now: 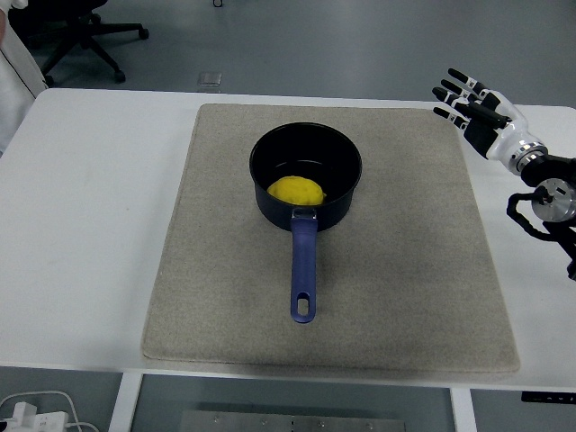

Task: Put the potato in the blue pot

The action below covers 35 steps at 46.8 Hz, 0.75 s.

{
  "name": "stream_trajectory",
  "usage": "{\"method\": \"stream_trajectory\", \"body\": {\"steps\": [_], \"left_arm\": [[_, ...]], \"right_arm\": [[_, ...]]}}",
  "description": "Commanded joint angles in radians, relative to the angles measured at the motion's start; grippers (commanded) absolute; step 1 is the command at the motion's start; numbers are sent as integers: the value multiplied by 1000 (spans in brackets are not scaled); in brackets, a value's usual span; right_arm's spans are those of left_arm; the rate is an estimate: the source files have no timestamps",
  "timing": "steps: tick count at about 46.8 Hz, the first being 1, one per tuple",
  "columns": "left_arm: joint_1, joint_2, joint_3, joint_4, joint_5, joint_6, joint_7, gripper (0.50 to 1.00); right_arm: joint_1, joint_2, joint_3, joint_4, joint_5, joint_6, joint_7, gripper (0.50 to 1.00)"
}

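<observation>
A yellow potato lies inside the dark blue pot, which stands on the grey mat in the middle of the table. The pot's blue handle points toward the near edge. My right hand is at the far right, above the table's right side, well apart from the pot. Its fingers are spread and it holds nothing. My left arm does not show.
A person's white sleeve shows at the top left corner. An office chair stands on the floor behind the table. A small grey box lies on the floor past the far edge.
</observation>
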Motion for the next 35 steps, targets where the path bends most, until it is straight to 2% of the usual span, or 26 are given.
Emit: {"method": "stream_trajectory", "body": {"steps": [1, 22, 35], "left_arm": [[0, 0, 0, 0, 0, 0, 0, 996], [0, 0, 0, 0, 1, 0, 0, 996], [0, 0, 0, 0, 1, 0, 0, 996]], "right_arm": [[3, 10, 0, -2, -1, 1, 1, 932], [-3, 44, 3, -2, 1, 4, 1, 932], [-8, 38, 4, -2, 2, 4, 3, 932]]}}
